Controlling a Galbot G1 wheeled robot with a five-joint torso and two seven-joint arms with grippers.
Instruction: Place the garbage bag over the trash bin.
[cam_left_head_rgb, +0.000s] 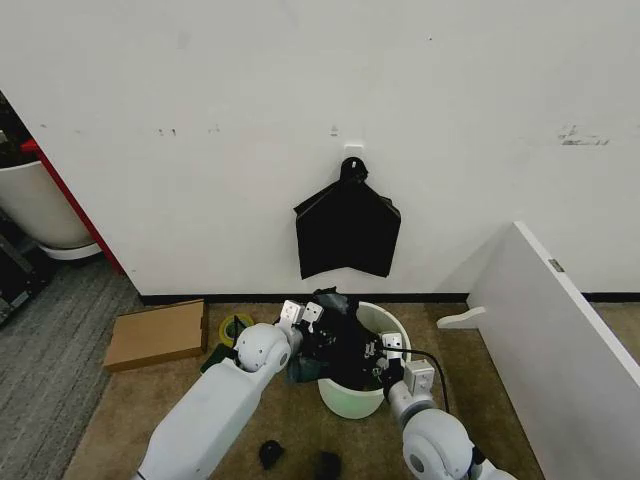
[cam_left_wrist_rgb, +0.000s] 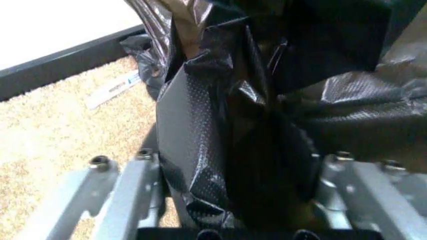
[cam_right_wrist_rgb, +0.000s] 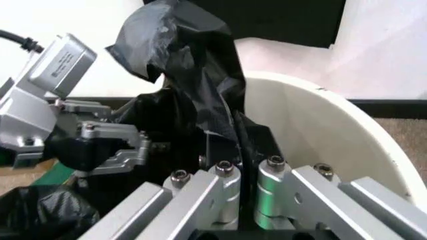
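Note:
The white trash bin (cam_left_head_rgb: 352, 398) stands on the carpet close in front of me, near the wall. The black garbage bag (cam_left_head_rgb: 335, 335) is bunched over and inside its mouth, with a crumpled peak rising above the rim. My left gripper (cam_left_head_rgb: 303, 322) is at the bin's left rim, closing on a thick wad of the bag (cam_left_wrist_rgb: 200, 130). My right gripper (cam_left_head_rgb: 388, 352) is at the right rim, its fingers (cam_right_wrist_rgb: 223, 187) shut on a fold of the bag (cam_right_wrist_rgb: 180, 60) just inside the bin wall (cam_right_wrist_rgb: 313, 130). The left gripper (cam_right_wrist_rgb: 100, 150) faces it across the bin.
A flat black stack (cam_left_head_rgb: 347, 228) hangs on the wall behind the bin. A cardboard box (cam_left_head_rgb: 157, 333) and a tape roll (cam_left_head_rgb: 236, 327) lie to the left, a white panel (cam_left_head_rgb: 560, 330) leans at right, and black scraps (cam_left_head_rgb: 270, 453) lie near my base.

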